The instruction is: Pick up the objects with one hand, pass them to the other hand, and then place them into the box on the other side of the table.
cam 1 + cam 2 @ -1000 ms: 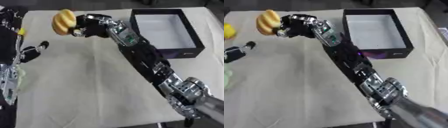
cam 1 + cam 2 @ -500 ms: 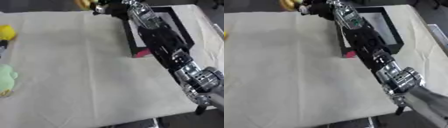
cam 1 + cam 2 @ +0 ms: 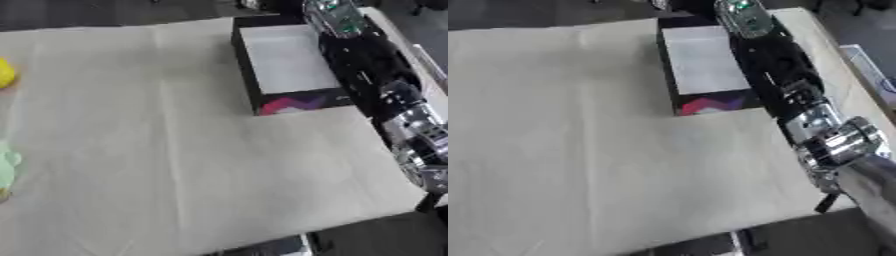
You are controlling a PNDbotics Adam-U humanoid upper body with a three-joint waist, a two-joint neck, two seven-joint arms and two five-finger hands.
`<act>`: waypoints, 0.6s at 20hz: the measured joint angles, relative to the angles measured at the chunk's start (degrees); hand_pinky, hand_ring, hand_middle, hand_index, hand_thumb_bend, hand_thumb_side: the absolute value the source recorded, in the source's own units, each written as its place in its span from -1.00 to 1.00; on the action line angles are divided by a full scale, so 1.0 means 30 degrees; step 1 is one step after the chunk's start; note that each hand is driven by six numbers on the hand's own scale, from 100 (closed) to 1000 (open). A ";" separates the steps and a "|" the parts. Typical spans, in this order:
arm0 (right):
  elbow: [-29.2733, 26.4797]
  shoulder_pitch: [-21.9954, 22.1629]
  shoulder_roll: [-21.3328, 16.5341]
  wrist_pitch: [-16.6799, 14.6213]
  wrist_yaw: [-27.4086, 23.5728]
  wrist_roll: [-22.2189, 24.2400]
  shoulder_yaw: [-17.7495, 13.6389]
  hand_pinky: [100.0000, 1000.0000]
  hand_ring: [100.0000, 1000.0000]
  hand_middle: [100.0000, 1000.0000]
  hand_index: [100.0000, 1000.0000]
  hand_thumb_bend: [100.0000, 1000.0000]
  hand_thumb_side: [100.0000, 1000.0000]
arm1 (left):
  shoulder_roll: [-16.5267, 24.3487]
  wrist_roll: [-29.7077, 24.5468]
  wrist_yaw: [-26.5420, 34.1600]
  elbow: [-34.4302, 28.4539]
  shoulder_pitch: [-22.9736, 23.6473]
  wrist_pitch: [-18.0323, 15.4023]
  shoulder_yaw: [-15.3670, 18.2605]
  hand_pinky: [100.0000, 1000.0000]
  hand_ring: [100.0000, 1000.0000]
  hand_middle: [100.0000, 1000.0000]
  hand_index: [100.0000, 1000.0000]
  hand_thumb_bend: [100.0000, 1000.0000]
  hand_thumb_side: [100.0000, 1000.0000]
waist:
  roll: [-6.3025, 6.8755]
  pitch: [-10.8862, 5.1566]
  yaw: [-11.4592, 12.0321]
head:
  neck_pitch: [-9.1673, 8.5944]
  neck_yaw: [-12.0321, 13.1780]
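Right arm (image 3: 367, 65) reaches over box (image 3: 284, 67), hand partly beyond the top edge, fingers and carried object unseen, cannot tell the hold; best to release only once squarely above the white floor, clear of the walls.

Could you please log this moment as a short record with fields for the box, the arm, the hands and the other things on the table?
box: black box, white inside, nothing visible in it, at the table's far right
right arm: stretched along the box's right side, running out of the top of the view
right hand: partly in view at the top edge
left hand: not in view
table cover: cream cloth
other things: yellow object and pale green object at the left edge
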 measured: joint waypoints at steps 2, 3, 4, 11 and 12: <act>0.0341 0.0213 -0.0370 -0.0632 0.0337 0.0111 -0.0106 0.77 1.00 -0.60 0.36 -1.00 -0.75 | 0.0003 -0.0004 0.0292 -0.0292 0.0034 0.0234 0.0118 0.66 0.61 0.57 0.64 -0.28 -0.74 | 0.0004 0.0023 0.0001 | -0.0526 0.0003; 0.0500 0.0293 -0.0553 -0.0912 0.0485 0.0133 -0.0141 0.77 1.00 -0.60 0.36 -1.00 -0.75 | 0.0004 0.0012 0.0386 -0.0428 0.0059 0.0327 0.0173 0.66 0.61 0.57 0.64 -0.28 -0.74 | 0.0012 0.0053 0.0001 | -0.0813 0.0005; 0.0638 0.0391 -0.0725 -0.1162 0.0610 0.0125 -0.0202 0.76 1.00 -0.60 0.36 -1.00 -0.74 | 0.0012 0.0017 0.0443 -0.0537 0.0082 0.0403 0.0191 0.66 0.61 0.57 0.64 -0.28 -0.74 | 0.0029 0.0075 0.0006 | -0.1082 0.0006; 0.1465 0.1106 -0.2042 -0.3146 0.1583 -0.0575 -0.0396 0.72 1.00 -0.60 0.33 -1.00 -0.68 | 0.0164 0.0151 0.0566 -0.0911 0.0158 0.0701 0.0358 0.66 0.60 0.56 0.63 -0.29 -0.74 | 0.0044 0.0152 0.0005 | -0.1926 -0.0092; 0.1621 0.1196 -0.2241 -0.3487 0.1803 -0.0769 -0.0425 0.72 1.00 -0.60 0.32 -1.00 -0.69 | 0.0166 0.0178 0.0577 -0.0915 0.0170 0.0731 0.0386 0.66 0.60 0.56 0.63 -0.32 -0.73 | 0.0044 0.0155 0.0005 | -0.1931 -0.0095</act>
